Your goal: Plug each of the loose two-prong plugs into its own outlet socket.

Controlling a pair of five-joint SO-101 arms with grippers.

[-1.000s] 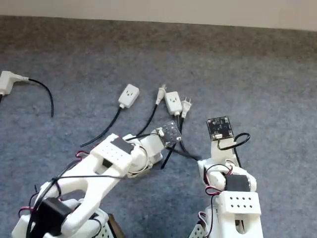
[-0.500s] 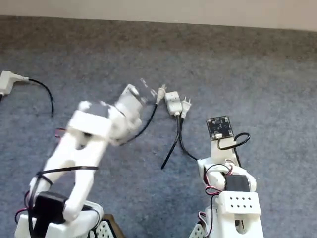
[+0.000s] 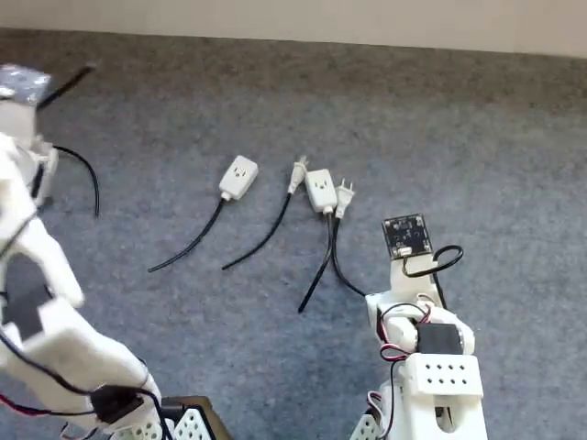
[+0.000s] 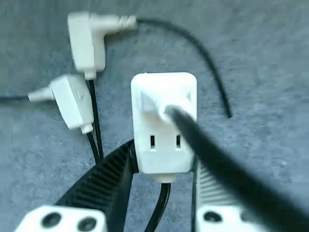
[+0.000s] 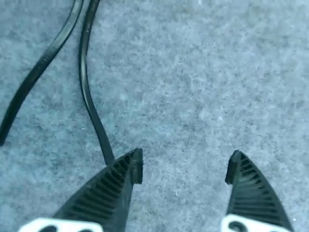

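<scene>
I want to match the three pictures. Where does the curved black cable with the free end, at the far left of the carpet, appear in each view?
High view: the curved black cable arcs at the far left, beside the left arm.
Left wrist view: the cable leaves the white angled plug and curves across the grey carpet.
Right wrist view: not in it.
Shared landmark: its free end, lying bare on that carpet.
</scene>
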